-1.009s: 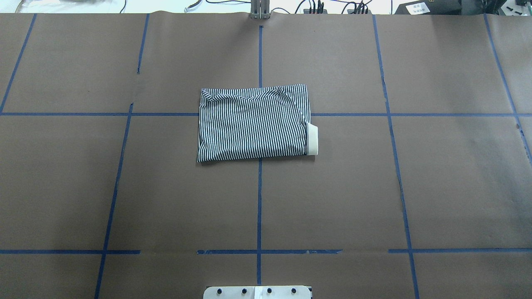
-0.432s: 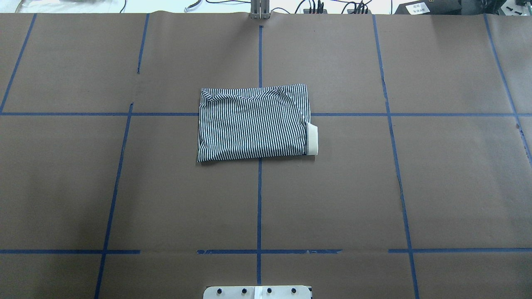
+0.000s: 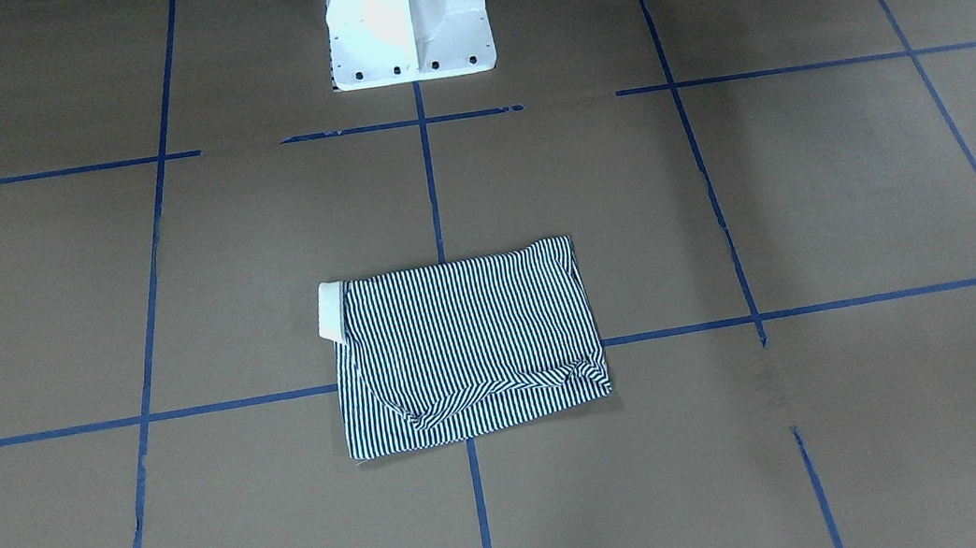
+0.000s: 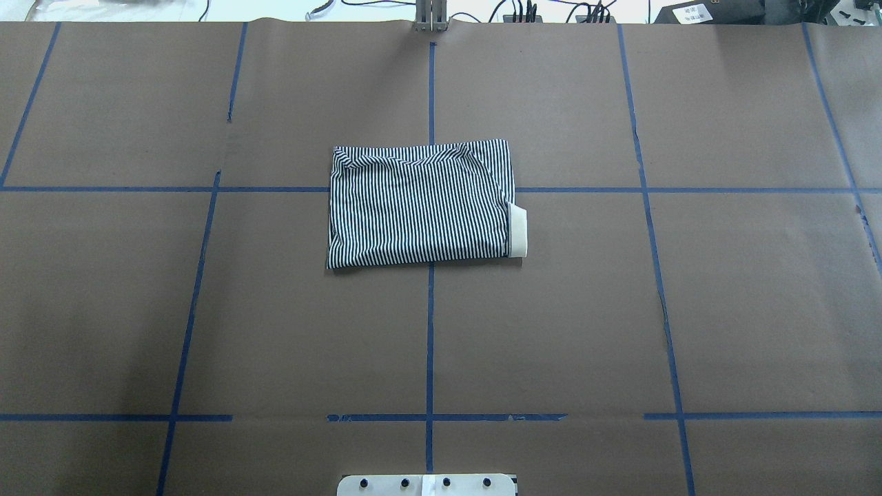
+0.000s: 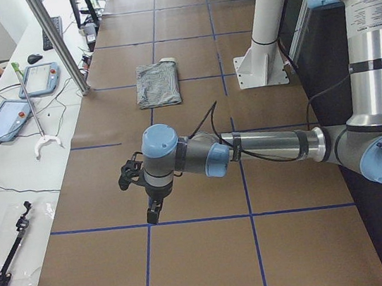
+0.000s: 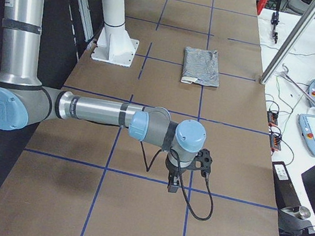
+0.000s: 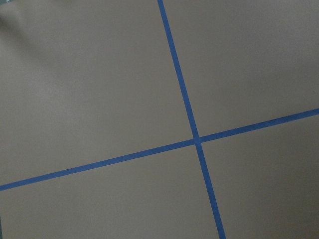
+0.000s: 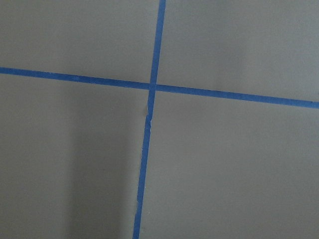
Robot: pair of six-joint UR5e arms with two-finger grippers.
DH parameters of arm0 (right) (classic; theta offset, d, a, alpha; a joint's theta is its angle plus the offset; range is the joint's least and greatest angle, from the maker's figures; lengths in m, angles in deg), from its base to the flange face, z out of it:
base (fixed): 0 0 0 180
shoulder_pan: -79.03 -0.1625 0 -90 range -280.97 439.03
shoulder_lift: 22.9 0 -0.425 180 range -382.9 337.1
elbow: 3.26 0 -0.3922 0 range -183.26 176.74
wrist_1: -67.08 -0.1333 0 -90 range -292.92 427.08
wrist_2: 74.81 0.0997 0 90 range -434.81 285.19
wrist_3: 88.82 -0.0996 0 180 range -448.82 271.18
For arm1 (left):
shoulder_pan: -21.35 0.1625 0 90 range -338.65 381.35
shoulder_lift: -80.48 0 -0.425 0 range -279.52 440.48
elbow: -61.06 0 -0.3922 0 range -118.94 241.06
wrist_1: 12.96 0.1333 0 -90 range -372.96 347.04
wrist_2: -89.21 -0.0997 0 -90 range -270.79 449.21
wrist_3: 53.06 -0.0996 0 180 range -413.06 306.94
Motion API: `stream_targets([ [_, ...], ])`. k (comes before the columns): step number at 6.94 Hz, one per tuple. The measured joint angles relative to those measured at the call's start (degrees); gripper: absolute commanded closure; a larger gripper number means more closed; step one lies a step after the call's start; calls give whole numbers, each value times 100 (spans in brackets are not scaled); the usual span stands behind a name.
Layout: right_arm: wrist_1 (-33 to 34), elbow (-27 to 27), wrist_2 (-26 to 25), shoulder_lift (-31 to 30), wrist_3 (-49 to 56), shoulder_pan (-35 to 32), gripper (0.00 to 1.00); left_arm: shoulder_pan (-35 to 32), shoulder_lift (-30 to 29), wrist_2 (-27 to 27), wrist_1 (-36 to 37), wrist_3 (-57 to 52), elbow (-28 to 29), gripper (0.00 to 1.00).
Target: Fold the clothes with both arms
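You see the left gripper (image 5: 152,212) and right gripper (image 6: 173,184) hanging over brown paper (image 5: 209,268) at the table's ends; both are holding nothing; how far open: cannot tell. Farther on, the folded striped polo shirt (image 4: 420,204) lies flat mid-table, cream collar (image 4: 518,232) poking toward the robot's right.

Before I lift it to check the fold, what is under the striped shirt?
The shirt lies on brown paper; blue tape lines run under it from four sides. Their crossing and the inner folds are covered.
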Motion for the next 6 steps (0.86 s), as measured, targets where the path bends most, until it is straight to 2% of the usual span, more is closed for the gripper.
stream_targets([
  [3, -98, -20, 145, -36, -232, 61, 0, 17, 7, 7, 167, 2, 88, 0],
  [6, -1220, 17, 170, -46, -1560, 471, 0, 22, 4, 22, 334, 13, 69, 0],
])
